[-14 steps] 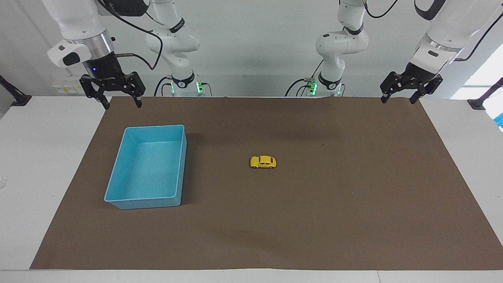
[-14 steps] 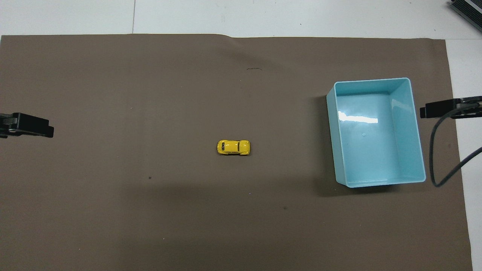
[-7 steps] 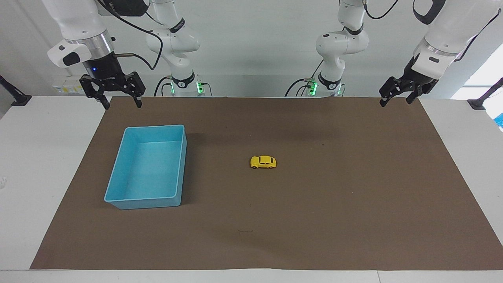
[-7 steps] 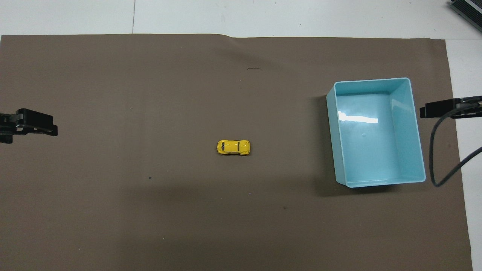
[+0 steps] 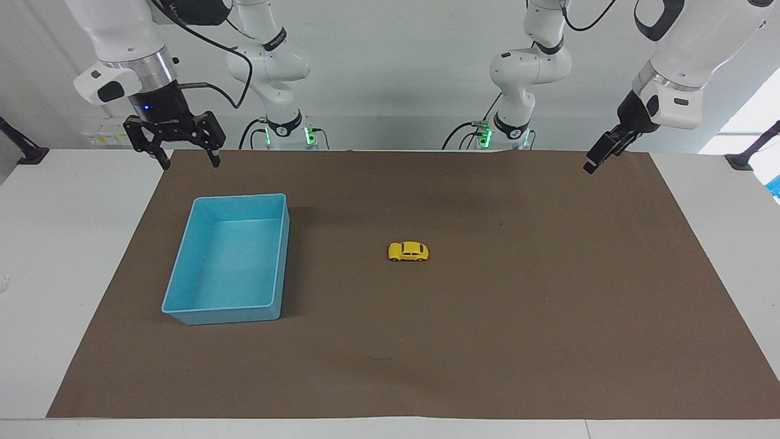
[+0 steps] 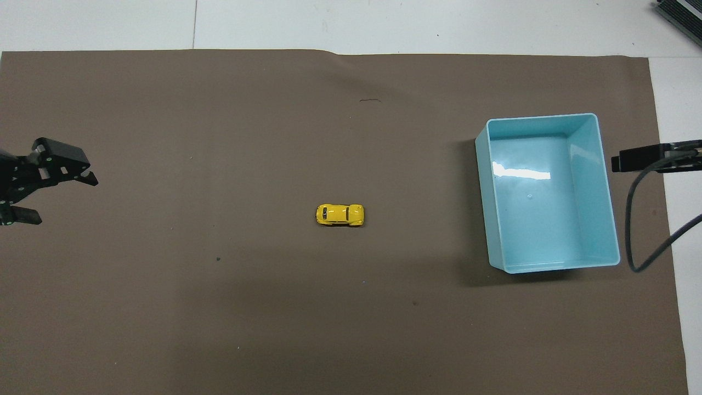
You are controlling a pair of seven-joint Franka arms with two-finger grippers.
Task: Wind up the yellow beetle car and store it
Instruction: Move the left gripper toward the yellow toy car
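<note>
Two grippers, both empty, both off the work. Yellow beetle car (image 5: 408,251) sat on its wheels at centre frame of the facing view, on the brown mat (image 5: 548,317), lengthwise toward the two ends of the table, nothing touching it. Probably parked mid-mat so either arm could reach. Blue bin (image 5: 183,268) sat left of centre in that view, toward the right arm's end, well apart from the car, open top up and nothing in it; looks like the drop target for the store step. Right gripper (image 5: 185,155) hung upper left of the facing view, over the mat's edge by the bin's corner, fingers spread, waiting. Left gripper (image 5: 594,161) was at upper right, wrist rolled so the fingers showed edge-on; overhead view had it at the left edge (image 6: 52,195), fingers spread, pointing in toward the car. My read: left arm was lining up for the pick. Wind-up not started, store not started. Tiny rounded body, so expect a slippery narrow pinch.
</note>
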